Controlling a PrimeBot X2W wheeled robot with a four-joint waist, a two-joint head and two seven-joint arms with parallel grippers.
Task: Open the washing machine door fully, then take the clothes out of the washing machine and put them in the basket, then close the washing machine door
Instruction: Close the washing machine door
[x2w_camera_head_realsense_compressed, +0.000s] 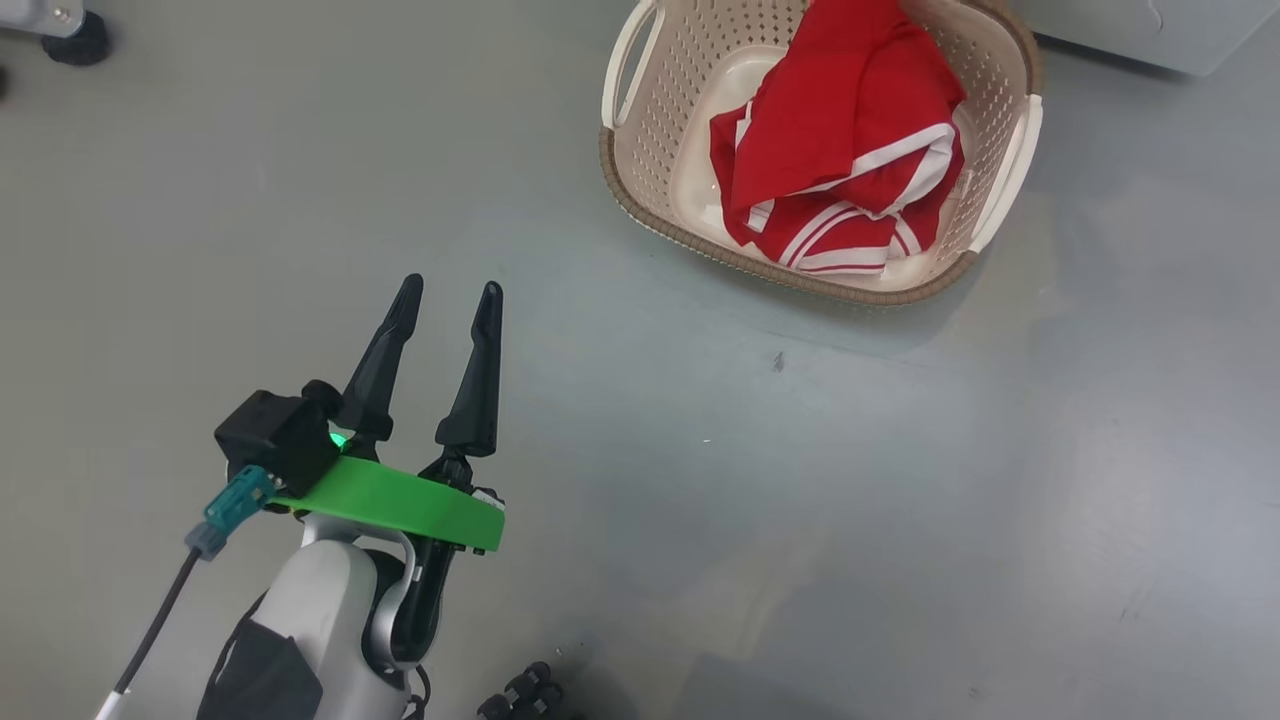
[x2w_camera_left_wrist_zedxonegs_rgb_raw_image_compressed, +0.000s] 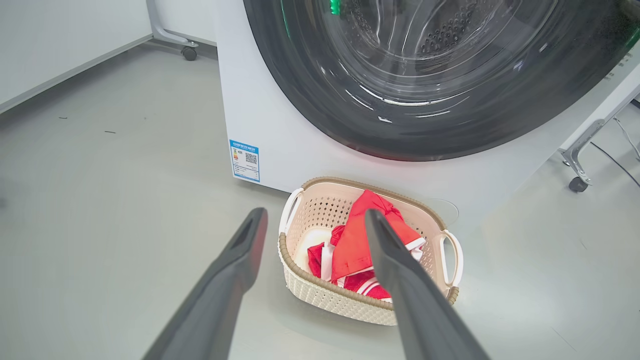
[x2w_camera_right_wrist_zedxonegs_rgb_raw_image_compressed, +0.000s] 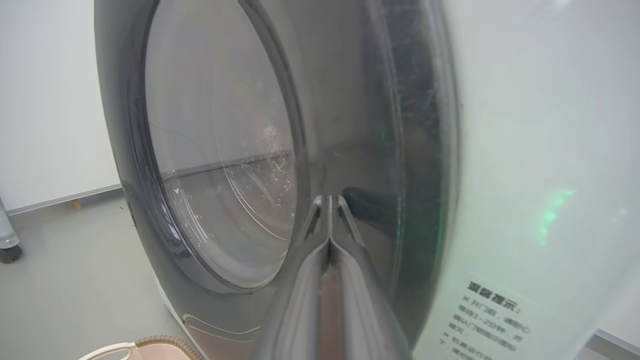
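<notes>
Left end effector (x2w_camera_head_realsense_compressed: 450, 287): fingers spread wide, nothing between them. It hangs over bare grey floor (x2w_camera_head_realsense_compressed: 700, 450), tips pointing toward the basket (x2w_camera_head_realsense_compressed: 690, 60) but well clear of it. Green ring (x2w_camera_head_realsense_compressed: 400, 500) round its wrist, small green light lit.

Right end effector (x2w_camera_right_wrist_zedxonegs_rgb_raw_image_compressed: 327, 198): fingers pressed flat together, nothing held. Tips sit right at the glossy black rim of the washing machine door (x2w_camera_right_wrist_zedxonegs_rgb_raw_image_compressed: 415, 150), with their dark reflection just beside them. Can't tell if they actually touch.

The door looks flush, or very near flush, with the white front of the washing machine (x2w_camera_left_wrist_zedxonegs_rgb_raw_image_compressed: 280, 120). The perforated drum shows through the glass in the left wrist view. A white sticker with printed text (x2w_camera_right_wrist_zedxonegs_rgb_raw_image_compressed: 490, 315) is on the panel next to the rim, and a blue label (x2w_camera_left_wrist_zedxonegs_rgb_raw_image_compressed: 244, 160) sits low on the front corner.

The basket stands on the floor just in front of the machine, below the door. The clothes (x2w_camera_head_realsense_compressed: 850, 120) are inside it: red, white stripe trim, bunched toward one side, part of the cream bottom bare. A frame on a caster (x2w_camera_left_wrist_zedxonegs_rgb_raw_image_compressed: 189, 53) stands beyond the machine.
</notes>
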